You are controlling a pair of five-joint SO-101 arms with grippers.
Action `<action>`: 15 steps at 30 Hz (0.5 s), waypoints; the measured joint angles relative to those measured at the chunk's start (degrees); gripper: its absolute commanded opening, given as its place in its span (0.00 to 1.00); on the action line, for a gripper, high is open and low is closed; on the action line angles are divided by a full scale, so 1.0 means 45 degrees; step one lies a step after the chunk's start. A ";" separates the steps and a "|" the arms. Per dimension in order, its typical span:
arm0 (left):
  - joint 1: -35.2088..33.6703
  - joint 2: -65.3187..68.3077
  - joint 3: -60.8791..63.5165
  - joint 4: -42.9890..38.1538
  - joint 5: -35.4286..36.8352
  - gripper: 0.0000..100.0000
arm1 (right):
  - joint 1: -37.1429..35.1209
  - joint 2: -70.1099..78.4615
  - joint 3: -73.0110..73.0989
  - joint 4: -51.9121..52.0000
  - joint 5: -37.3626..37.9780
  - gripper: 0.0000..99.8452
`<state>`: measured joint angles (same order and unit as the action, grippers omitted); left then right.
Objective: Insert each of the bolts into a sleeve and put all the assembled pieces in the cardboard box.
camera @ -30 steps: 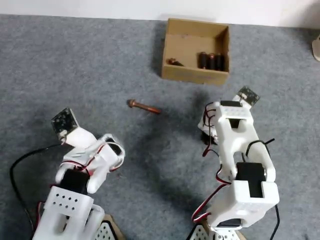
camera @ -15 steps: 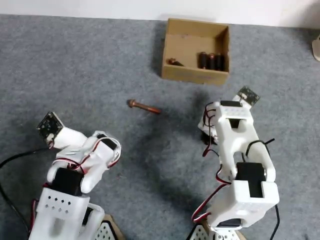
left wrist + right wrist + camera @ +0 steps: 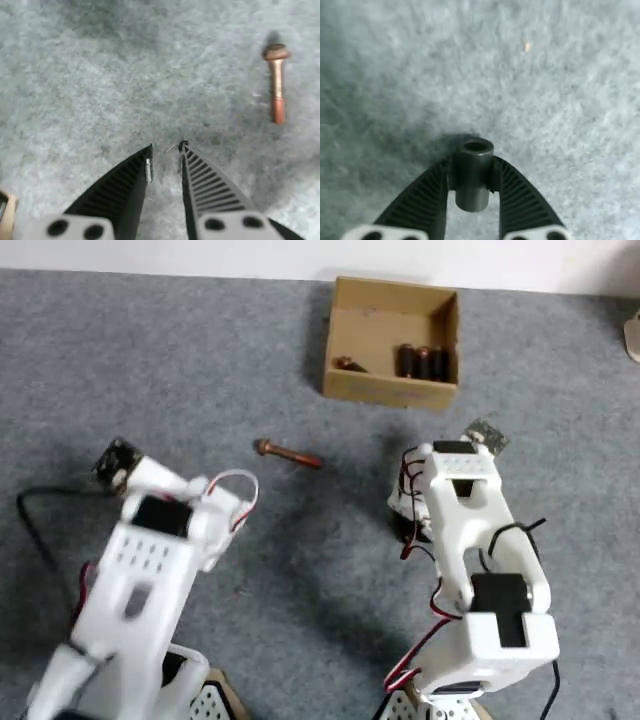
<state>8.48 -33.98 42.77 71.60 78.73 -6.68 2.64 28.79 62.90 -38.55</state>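
left gripper [image 3: 165, 148] advanced, slightly ajar, empty; wrist view shows right gripper [image 3: 471, 166] clamping sleeve [image 3: 472, 176]

Cardboard box [image 3: 390, 390]: no print was legible on its walls.
Bolt [image 3: 288, 453]: no marking could be read.
Left arm [image 3: 145, 565], right arm [image 3: 475, 540]: no label or number was legible.

Surface: grey carpet [image 3: 150, 360], short-piled, lying under everything.
Far edge: white strip [image 3: 200, 255] beyond the carpet.
Right edge: pale object [image 3: 633, 335], cut off, possibly plastic.
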 measured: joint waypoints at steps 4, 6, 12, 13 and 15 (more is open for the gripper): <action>0.0000 0.2462 -0.1895 0.0078 0.0313 0.15 | 0.0000 -0.0234 0.0684 0.0039 0.0000 0.00; 0.0000 0.3477 -0.2598 0.0078 0.0332 0.15 | 0.0000 -0.0234 0.0742 0.0039 0.0000 0.00; 0.0000 0.5685 -0.3790 -0.1074 0.0469 0.15 | 0.0000 -0.0254 0.0742 0.0000 0.0000 0.00; 0.0000 0.5958 -0.3829 -0.1407 0.0645 0.15 | 0.0000 -0.0254 0.0742 0.0000 0.0000 0.00; 0.0000 0.6408 -0.3829 -0.2286 0.0996 0.15 | 0.0000 -0.0254 0.0742 0.0000 0.0000 0.00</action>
<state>8.48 -5.14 25.54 61.32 83.21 -6.68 1.49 32.13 62.90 -38.55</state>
